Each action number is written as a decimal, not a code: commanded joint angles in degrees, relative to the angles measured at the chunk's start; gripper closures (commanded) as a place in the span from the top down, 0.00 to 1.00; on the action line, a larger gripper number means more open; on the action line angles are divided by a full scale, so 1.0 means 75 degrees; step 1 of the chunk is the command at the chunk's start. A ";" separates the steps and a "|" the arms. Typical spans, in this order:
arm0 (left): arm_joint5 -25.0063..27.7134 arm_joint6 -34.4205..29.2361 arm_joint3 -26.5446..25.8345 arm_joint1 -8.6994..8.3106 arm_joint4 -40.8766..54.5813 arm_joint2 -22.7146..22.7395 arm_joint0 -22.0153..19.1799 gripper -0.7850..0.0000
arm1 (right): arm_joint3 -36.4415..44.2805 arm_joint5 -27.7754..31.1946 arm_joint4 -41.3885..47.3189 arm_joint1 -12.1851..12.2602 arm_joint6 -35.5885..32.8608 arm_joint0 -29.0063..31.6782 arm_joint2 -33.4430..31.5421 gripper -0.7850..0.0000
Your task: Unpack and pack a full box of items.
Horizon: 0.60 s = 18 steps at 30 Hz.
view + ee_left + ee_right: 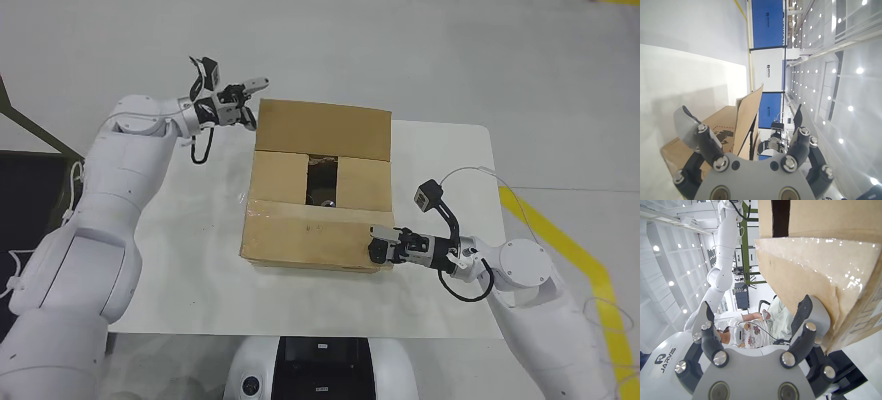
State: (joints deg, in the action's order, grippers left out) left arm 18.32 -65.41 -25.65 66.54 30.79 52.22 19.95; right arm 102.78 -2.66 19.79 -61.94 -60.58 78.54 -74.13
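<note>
Cardboard box (318, 190) mid-frame on worktop (190, 260); left end effector (255, 103) open, upper left; right end effector (373, 247) open against the box's lower-right flap.

Left claw (254, 103), jaws spread, hangs beside the far left corner of the box (300, 230); right claw (376, 247), jaws apart, touches its near right corner.

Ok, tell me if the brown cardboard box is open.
Partly open: brown cardboard box, far long outer flap swung out, near one folded in, short inner flaps folded inward with a dark gap between.
</note>
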 commanded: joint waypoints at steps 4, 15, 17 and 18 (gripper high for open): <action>0.0000 -0.0421 0.0276 0.0205 0.0592 0.0067 -0.0102 1.00 | 0.0000 0.0000 0.0000 0.0000 0.0000 0.0000 0.0000 1.00; 0.0041 -0.2025 0.0795 0.0299 0.1592 0.0494 -0.0299 1.00 | 0.0000 0.0000 0.0000 0.0000 0.0000 0.0000 0.0000 1.00; 0.0025 -0.2419 0.0813 0.0276 0.1747 0.0594 -0.0307 1.00 | 0.0000 0.0000 0.0000 0.0000 0.0000 0.0000 0.0000 1.00; 0.0011 -0.2619 0.0814 0.0262 0.1823 0.0645 -0.0306 1.00 | 0.0000 0.0000 0.0000 0.0000 0.0000 0.0000 0.0000 1.00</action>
State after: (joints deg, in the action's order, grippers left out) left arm 18.50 -83.02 -19.56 68.64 43.78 56.61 17.66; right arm 102.78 -2.66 19.79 -61.94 -60.58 78.54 -74.13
